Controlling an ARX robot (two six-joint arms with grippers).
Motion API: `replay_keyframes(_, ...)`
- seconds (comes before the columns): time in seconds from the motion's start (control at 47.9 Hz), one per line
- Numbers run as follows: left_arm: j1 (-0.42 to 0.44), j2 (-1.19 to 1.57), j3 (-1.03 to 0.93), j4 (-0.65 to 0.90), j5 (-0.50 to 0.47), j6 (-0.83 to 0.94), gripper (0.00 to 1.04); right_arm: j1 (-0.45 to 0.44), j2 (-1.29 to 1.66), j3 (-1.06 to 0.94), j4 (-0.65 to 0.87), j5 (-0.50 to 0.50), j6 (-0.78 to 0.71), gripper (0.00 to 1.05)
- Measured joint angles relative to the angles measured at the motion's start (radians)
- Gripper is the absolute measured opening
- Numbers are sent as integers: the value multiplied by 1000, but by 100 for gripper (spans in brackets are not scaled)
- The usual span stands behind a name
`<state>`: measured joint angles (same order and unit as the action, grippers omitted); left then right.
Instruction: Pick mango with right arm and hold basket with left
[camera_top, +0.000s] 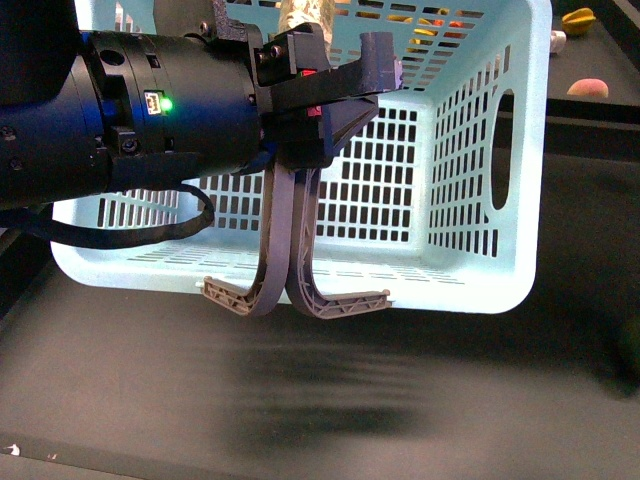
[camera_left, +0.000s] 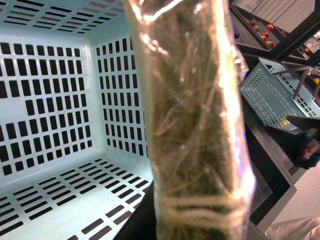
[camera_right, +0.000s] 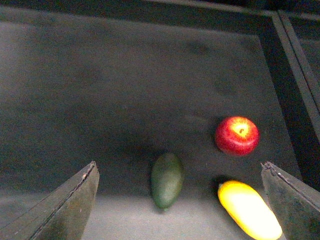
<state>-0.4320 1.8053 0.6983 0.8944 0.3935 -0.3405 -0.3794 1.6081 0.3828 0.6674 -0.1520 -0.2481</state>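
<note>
The mango (camera_right: 249, 210) lay untouched on the dark table (camera_right: 100, 80). In the right wrist view it sat just beside a red apple (camera_right: 237, 135) and near a green fruit (camera_right: 167, 180), close by one finger (camera_right: 292, 200) of the right gripper (camera_right: 178, 167). That gripper's jaws were spread wide and held nothing. It hung over the fruit, more above the green one than the mango (so, by my reckoning, it would need to shift across before closing). The picking half of the task was left to do.

The basket (camera_top: 470, 200) filled the centre and upper right of the front view, with its open inside turned toward the camera. Its lower rim sat between the two fingers of the left gripper (camera_top: 320, 95) at upper centre, on the end of the black arm (camera_top: 100, 110) that came in from the upper left. The jaws looked pressed together on the rim, though the contact itself was hidden. I judged the holding half done, or nearly so.

The left wrist view showed the basket's slotted inside behind a plastic-wrapped bundle (camera_left: 195, 120). In the upper right corner of the front view, beyond the basket, lay a yellow fruit (camera_top: 578, 20) and a pinkish one (camera_top: 587, 88).
</note>
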Motion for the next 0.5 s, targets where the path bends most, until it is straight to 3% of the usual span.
replay_keyframes(0.501, 0, 0, 0, 0, 0, 0, 8, -123, 368, 201, -5, 0, -153, 97)
